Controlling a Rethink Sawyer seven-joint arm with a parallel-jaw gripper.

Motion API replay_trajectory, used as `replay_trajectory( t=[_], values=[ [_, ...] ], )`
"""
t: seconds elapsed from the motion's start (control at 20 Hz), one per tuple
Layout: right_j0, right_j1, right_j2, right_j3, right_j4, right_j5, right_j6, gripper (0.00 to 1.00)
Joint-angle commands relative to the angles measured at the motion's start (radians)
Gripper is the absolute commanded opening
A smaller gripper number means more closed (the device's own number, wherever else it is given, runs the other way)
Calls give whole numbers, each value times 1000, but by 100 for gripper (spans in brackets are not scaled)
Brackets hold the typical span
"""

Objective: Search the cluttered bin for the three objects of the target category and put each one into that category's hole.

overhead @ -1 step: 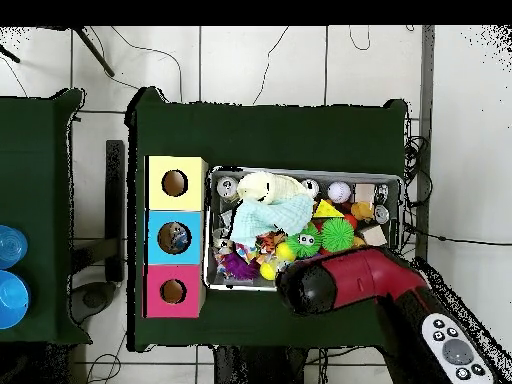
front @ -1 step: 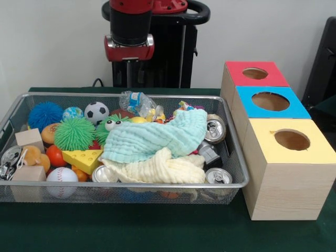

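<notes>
The wire mesh bin [front @ -1 step: 16, 113] is sitting on the green table [front @ -1 step: 131, 231], its long axis running across the front view, and everything else is placed against it. The red and black arm [front @ -1 step: 130, 26] is hanging over the bin's far edge, near the middle; a thin dark stem is showing under its red collar, but the claw's opening cannot be told, and nothing can be seen held.

Just beside the bin's right end, three wooden boxes are standing in a row, each with one round hole: the yellow box [front @ -1 step: 294, 157] nearest, the blue box [front @ -1 step: 270, 105] behind it, the red box [front @ -1 step: 254, 74] farthest.

Inside the bin, two cloths are lying across the middle: a mint cloth [front @ -1 step: 157, 139] draped over a pale yellow cloth [front @ -1 step: 157, 169]. At least three cans [front @ -1 step: 215, 130] are lying at the right end, another's top showing beside the yellow cloth. Toward the left are lying a baseball [front @ -1 step: 62, 176], a small soccer ball [front @ -1 step: 96, 111], a blue spiky ball [front @ -1 step: 45, 114], a green spiky ball [front @ -1 step: 74, 133], two wooden blocks [front @ -1 step: 29, 139] and a yellow cheese wedge [front @ -1 step: 83, 159].
</notes>
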Motion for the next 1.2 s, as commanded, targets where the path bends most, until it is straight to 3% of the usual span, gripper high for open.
replay_trajectory(
  t=[0.05,0.5,0.8,1.2],
  values=[
    [15,1,36,-121,-22,91,-173,100],
    [79,78,65,-176,-103,65,-255,100],
    [77,203,97,-214,-81,80,-320,100],
    [45,265,100,-185,-100,25,-300,100]
  ],
)
